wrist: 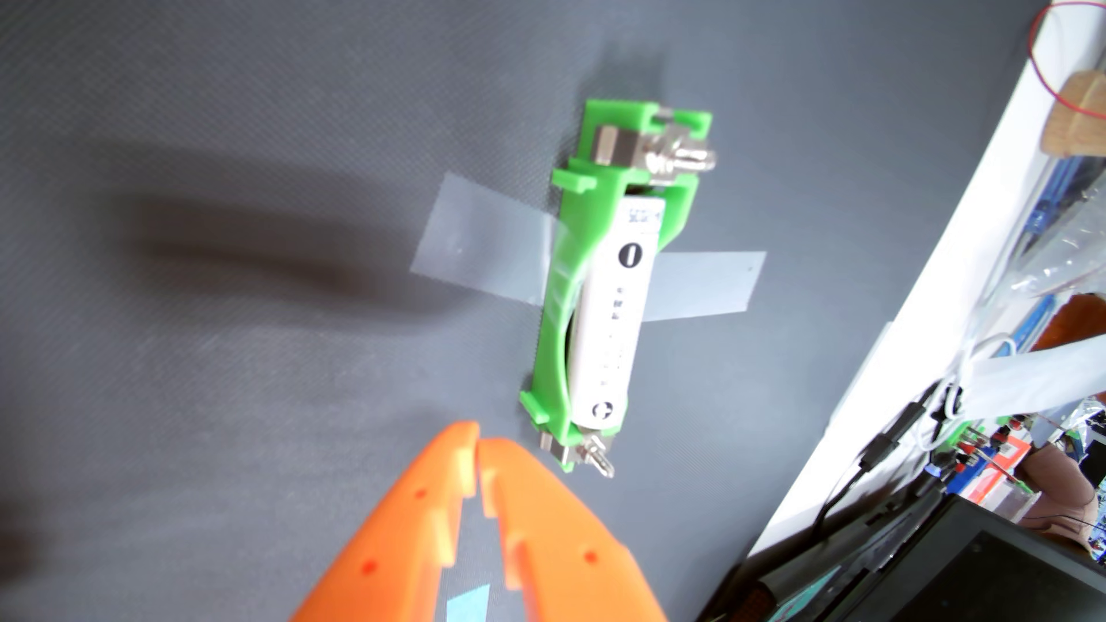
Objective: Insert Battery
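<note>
Evidently late in the job, seen from my wrist view: the white battery (613, 317) lies lengthwise inside the green holder (565, 311), which is fixed to the grey mat (239, 371) by a strip of clear tape (479, 239) running under it to both sides. My orange gripper (479, 445) enters from the bottom edge with its two fingers brought together, tips touching or nearly so, and nothing held between them. The holder sits just ahead of the tips and slightly to their right, its near end with the small metal terminal (589, 457) closest to me, its far end with the larger bolt contact (670, 156) well beyond. The gripper is clear of the battery and the holder, not touching either. I judge the insertion itself to be largely done, though I cannot tell whether the cell is pressed fully down against both contacts; it appears to sit a little off-centre in the cradle. If anything remains, the next move would call for a gentle downward press with the closed fingertips on the battery's middle, taking care not to peel the tape.
</note>
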Tool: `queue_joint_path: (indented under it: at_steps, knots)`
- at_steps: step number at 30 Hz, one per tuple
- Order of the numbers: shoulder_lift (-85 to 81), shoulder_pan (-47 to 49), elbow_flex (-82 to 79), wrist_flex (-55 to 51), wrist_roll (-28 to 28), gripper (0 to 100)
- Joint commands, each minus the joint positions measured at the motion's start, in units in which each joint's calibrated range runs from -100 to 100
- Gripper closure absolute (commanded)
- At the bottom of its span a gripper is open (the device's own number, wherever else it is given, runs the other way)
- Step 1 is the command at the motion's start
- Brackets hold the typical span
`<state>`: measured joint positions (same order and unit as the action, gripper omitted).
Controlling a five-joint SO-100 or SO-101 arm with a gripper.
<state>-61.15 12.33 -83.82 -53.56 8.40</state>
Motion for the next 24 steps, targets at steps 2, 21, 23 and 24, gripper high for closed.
queue_joint_path:
  at_steps: [2,21,23,24]
  knots:
    - [-7.92,-0.29,-1.69,-2.5,0.09,99]
    - [-35.02,-0.29,-8.08,-15.71,0.09,99]
    - [-36.1,-0.29,-8.17,-16.55,0.09,99]
    - [-36.1,-0.29,-8.17,-16.64,0.09,99]
